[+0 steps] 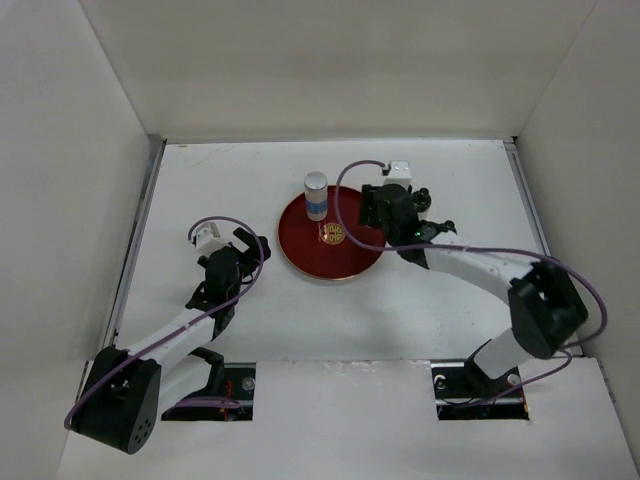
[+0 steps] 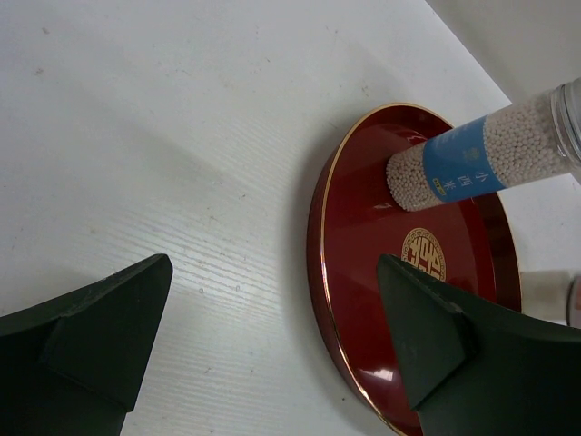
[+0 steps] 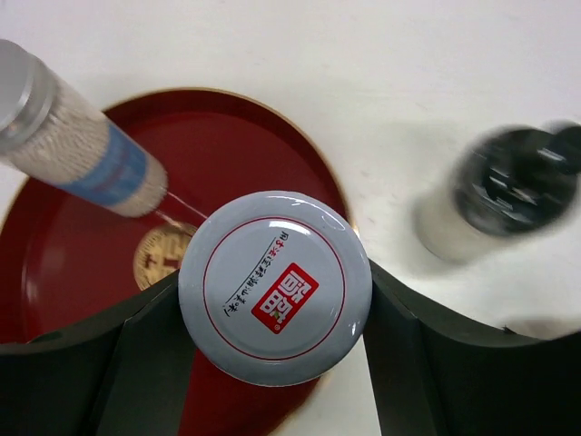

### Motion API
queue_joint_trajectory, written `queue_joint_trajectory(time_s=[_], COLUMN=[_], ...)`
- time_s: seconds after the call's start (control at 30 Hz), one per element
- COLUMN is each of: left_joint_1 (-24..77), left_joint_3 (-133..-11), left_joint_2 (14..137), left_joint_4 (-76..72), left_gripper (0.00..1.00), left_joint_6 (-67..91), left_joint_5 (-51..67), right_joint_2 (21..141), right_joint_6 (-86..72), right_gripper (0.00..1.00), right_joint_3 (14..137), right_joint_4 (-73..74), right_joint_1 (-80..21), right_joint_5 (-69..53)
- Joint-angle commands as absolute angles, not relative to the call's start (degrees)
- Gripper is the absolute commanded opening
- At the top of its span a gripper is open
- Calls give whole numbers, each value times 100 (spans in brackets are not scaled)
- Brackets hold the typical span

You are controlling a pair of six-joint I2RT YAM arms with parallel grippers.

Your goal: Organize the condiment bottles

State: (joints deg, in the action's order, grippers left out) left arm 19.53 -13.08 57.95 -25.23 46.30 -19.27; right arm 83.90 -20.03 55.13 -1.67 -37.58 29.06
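Now one bottle [image 1: 316, 196] on tray [image 1: 300, 250], one jar [image 3: 275, 288] in right fingers [image 3: 454, 381].

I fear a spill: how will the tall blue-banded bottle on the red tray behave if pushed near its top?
The bottle is narrow and upright, so it would probably tip, then roll. Packed with small white grains, it seems heavy. The glossy tray may let it slide.

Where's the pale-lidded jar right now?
In the right wrist view, the pale-lidded jar is clamped in the right tool at the red tray's rim, with the blue-banded bottle standing on the tray nearby.
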Motion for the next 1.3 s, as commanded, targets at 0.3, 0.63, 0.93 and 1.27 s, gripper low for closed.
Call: queue_joint_trajectory(time_s=[0.3, 0.63, 0.93, 1.27], left_joint_1=[1938, 1973, 1982, 1982], left_joint_3=[-1301, -1327, -1353, -1336], left_joint_2=[5607, 5704, 5783, 5757], left_joint_4=[-2751, -2804, -2795, -2830], left_gripper=[100, 100, 100, 100], left_joint_6=[4605, 4605, 4649, 4641], left_joint_5=[-1960, -2013, -1943, -1977], right_joint_2=[10809, 9654, 8138, 9140], right_joint_6=[-1670, -1687, -1854, -1758], right_gripper=[60, 100, 99, 96], right_joint_3=[7514, 6822, 5731, 6363], right_joint_4=[-1477, -1231, -634, 114], right_joint_1=[-3652, -3494, -2326, -1938], right_joint_5=[2373, 2426, 2953, 2549])
